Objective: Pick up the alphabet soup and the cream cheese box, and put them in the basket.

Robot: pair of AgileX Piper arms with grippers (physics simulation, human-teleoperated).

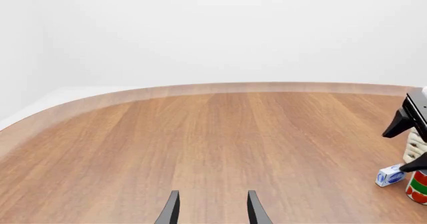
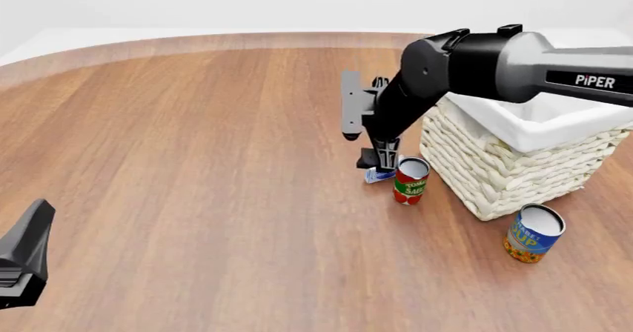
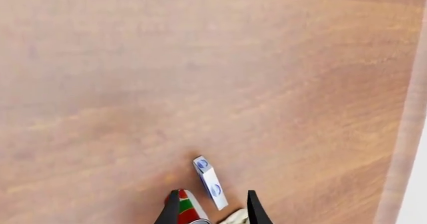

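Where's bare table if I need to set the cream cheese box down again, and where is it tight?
Free: the wide wood left of the right gripper, out to the left gripper. Tight: the cream cheese box, tomato sauce can and basket bunch together under the right gripper; the alphabet soup stands at the basket's near corner.

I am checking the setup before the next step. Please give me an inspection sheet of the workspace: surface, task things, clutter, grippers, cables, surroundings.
Surface: wooden table, bare over most of its area.
Task things: alphabet soup upright on the table in front of the basket; cream cheese box on the table under the right gripper; neither is in the basket.
Clutter: tomato sauce can upright beside the box.
Grippers: right gripper open above the box; left gripper open, holding nothing.
Cables: nothing seen.
Surroundings: plain white backdrop.
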